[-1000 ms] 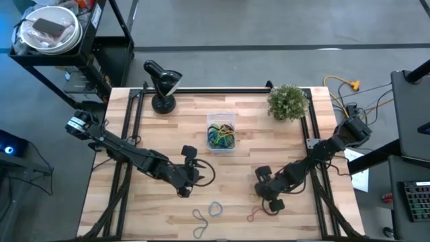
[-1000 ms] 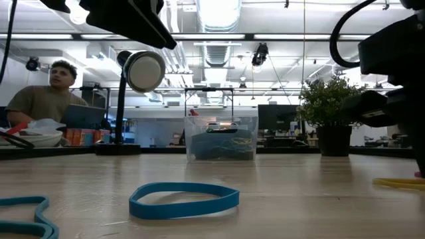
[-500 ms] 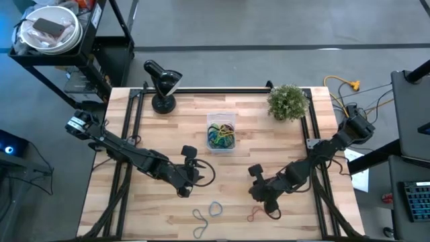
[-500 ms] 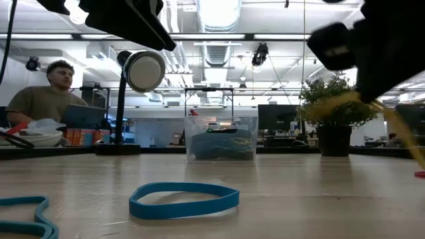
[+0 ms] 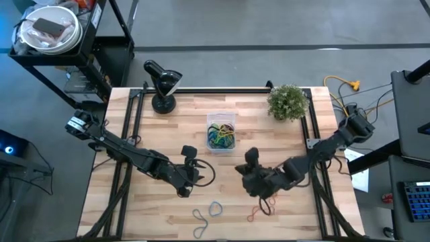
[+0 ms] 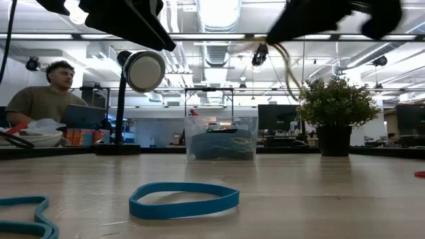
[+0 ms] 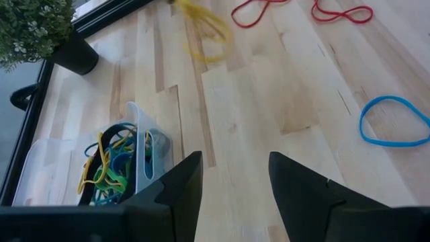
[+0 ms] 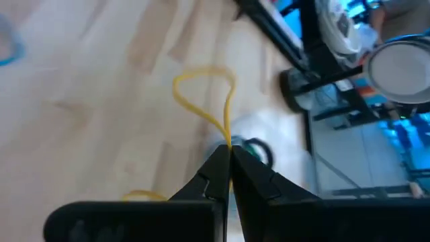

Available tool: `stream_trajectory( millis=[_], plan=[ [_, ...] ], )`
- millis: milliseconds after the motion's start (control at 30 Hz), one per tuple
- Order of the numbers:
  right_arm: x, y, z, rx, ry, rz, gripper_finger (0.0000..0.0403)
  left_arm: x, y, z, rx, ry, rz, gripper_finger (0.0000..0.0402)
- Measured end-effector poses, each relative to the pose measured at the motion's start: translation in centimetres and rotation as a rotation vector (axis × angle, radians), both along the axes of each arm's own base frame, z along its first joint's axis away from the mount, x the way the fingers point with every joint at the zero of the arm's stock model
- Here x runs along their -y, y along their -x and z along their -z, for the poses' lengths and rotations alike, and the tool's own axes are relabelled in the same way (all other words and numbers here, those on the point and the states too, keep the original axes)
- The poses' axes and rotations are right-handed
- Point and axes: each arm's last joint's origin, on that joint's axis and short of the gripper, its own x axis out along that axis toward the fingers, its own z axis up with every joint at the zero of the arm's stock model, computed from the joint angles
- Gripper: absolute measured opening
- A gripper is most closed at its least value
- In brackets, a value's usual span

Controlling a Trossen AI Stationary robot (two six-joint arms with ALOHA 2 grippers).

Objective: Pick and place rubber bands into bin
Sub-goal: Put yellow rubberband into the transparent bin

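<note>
Two dark jointed arms, matte black links. Left gripper [image 7: 228, 191]: black, blunt, wedge-shaped fingers. Right gripper [image 8: 227, 168]: black, tapering fingers.

Right pincer [image 8: 228, 165] raised, fingers pinched together, left pincer [image 7: 230, 191] spread, hovering low

A black desk lamp [image 5: 161, 83] stands at the wooden surface's [image 5: 154, 205] far left corner, a potted plant [image 5: 288, 101] at the far right. A person [image 6: 45, 97] sits beyond.

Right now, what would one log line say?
right tool: shut on yellow rubber band, lifted | left tool: open, waiting | bin: part filled
</note>
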Motion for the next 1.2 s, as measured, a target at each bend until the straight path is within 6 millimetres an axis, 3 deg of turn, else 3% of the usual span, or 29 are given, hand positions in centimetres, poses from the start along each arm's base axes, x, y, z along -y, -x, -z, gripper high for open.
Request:
stream_trajectory(
  millis=[233, 567, 933, 1200],
  plan=[
    [3.0, -2.1, -1.6, 0.022, 0.031, 0.079, 0.0008, -0.1, 0.2, 0.1, -0.017, -0.006, -0.001, 0.0156],
    [9.3, -3.8, -1.4, 0.01, 0.035, 0.252, 0.0008, -0.3, 0.6, 0.3, -0.059, 0.022, -0.043, 0.0156],
    [16.0, -5.2, -1.6, 0.051, -0.116, 0.26, 0.0009, -0.3, 0.6, 0.3, -0.059, 0.022, -0.042, 0.0156],
    [20.8, -5.0, -1.5, 0.062, -0.22, 0.286, 0.0009, -0.3, 0.7, 0.3, -0.059, 0.023, -0.042, 0.0156]
  ],
)
